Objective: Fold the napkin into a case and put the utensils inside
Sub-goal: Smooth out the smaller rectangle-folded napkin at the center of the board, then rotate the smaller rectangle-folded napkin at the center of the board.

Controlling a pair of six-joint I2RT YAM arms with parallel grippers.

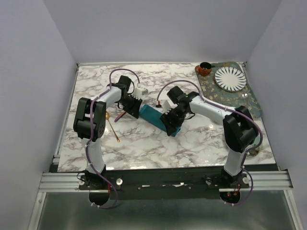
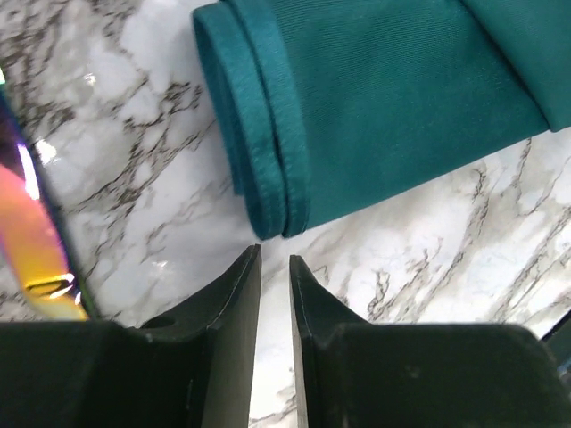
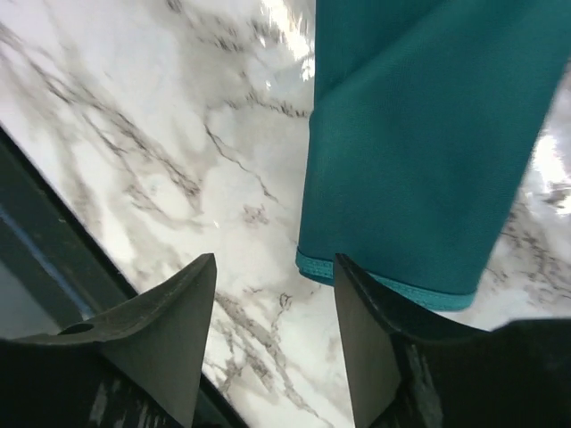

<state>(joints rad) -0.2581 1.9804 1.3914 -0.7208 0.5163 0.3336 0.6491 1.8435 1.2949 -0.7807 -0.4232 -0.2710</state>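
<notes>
Currently the napkin lies folded into a narrow teal case mid-table, slanting from far left to near right, with an arm at each end. The left gripper hovers just near the case's layered, hemmed end, its fingers almost together with only a thin slit and nothing between them. The right gripper has its fingers spread wide and empty, the case's other corner lying just beside the right-hand finger.

Both utensils are outside the case: the iridescent utensil is just left of the left fingers, and the gold utensil is farther left on the table.

The likely risk is a finger catching the hem, which would drag the loose layers open. A careless sweep by the left arm could also knock the iridescent piece away.
</notes>
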